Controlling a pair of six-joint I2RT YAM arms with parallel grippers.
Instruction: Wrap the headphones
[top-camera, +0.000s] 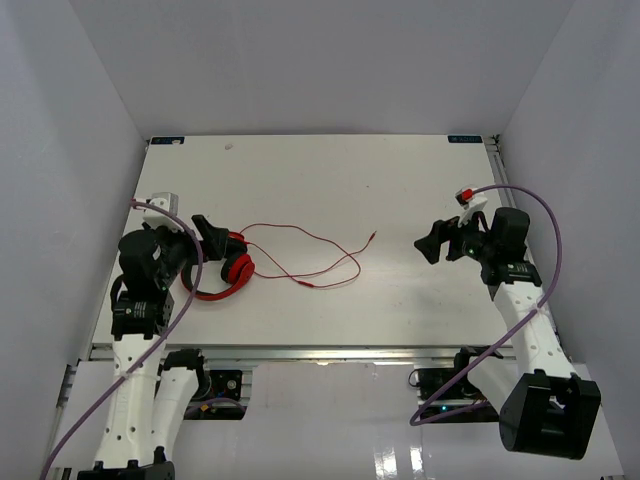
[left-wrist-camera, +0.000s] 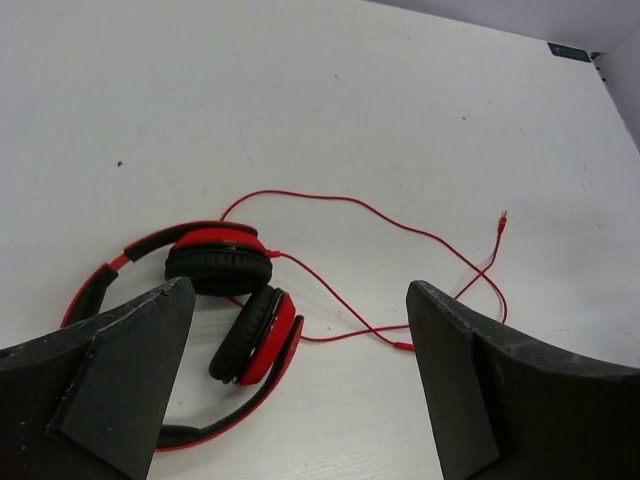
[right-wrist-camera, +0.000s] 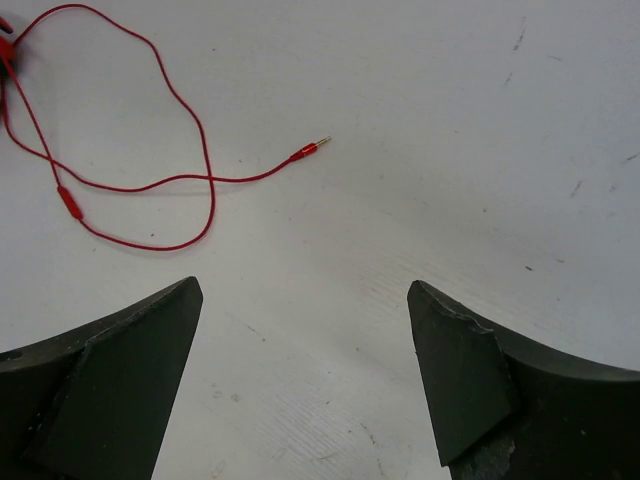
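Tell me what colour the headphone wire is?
Red; the cable shows best in the right wrist view.

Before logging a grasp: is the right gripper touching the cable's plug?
Apart. The right wrist view shows bare table between the right gripper and the plug.

A white table (top-camera: 400, 190) stands between white walls (top-camera: 60, 120). One small dark label (top-camera: 167, 141) marks its 11 o'clock corner and another sits at 1 o'clock. A metal rail (top-camera: 330, 352) runs along the 6 o'clock edge. A faint smudge (top-camera: 230, 147) lies towards 11 o'clock.
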